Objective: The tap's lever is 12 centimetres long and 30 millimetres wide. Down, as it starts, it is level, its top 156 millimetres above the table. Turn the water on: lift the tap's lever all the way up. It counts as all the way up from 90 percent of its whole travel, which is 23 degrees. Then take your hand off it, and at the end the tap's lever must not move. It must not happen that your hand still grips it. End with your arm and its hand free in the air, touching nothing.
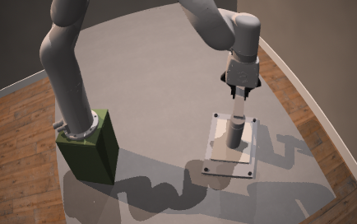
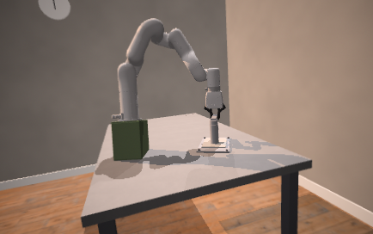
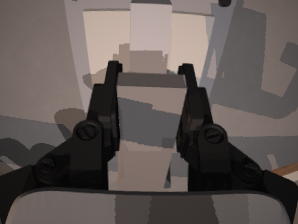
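Observation:
The tap (image 1: 234,135) is a grey cylinder standing on a square plate (image 1: 231,145) with a bolt at each corner. Its flat grey lever (image 1: 239,106) runs from the tap's top toward the far side. My gripper (image 1: 239,95) hangs straight down over the lever's far end and is shut on it, one black finger on each long side. In the wrist view the lever (image 3: 148,119) fills the gap between the two fingers, and the plate (image 3: 152,23) lies beyond. In the exterior view the gripper (image 2: 214,114) sits just above the tap (image 2: 213,132).
The arm's dark green base block (image 1: 88,147) stands at the table's left side. The table edge runs close behind and to the right of the tap plate, with a wooden floor beyond it.

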